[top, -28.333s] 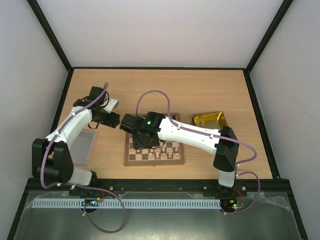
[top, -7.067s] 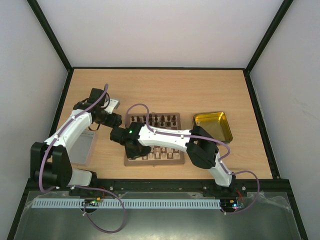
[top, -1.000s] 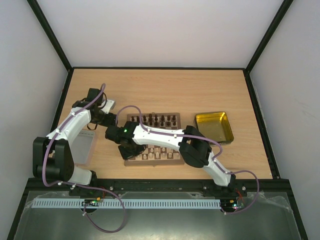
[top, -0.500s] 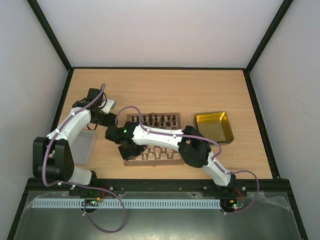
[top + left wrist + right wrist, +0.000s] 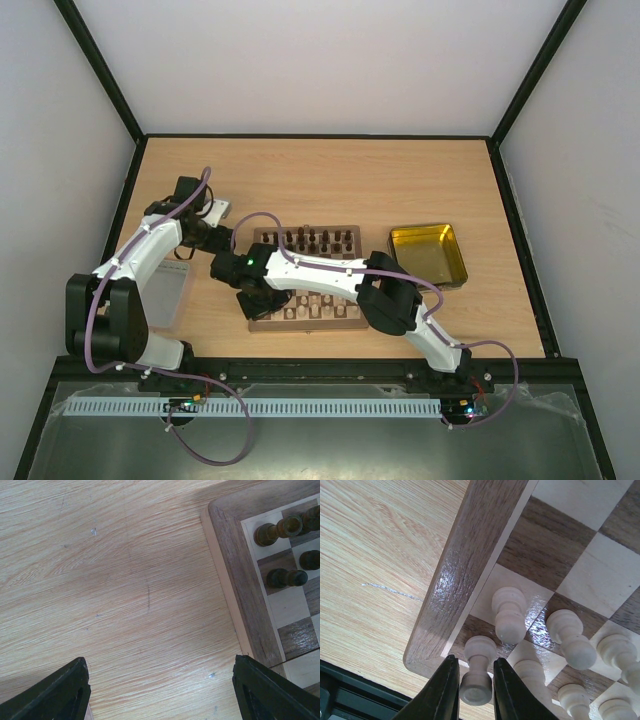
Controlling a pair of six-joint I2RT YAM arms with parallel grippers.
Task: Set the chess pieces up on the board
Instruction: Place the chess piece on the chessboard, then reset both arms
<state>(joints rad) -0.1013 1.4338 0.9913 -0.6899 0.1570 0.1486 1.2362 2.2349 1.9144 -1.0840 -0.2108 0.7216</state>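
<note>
The wooden desk (image 5: 400, 180) carries the chessboard (image 5: 340, 326), with dark pieces (image 5: 310, 240) along its far rows and cream pieces (image 5: 315, 312) along the near ones, so the setup looks nearly done. The left gripper (image 5: 160, 690) hangs over bare desk just off the board's far-left corner, jaws spread wide and empty, apparently parked clear of the work. The right gripper (image 5: 476, 690) reaches down at the near-left corner, jaws hugging the head of a cream piece (image 5: 479, 665) standing there; whether they pinch it or merely flank it I cannot tell.
</note>
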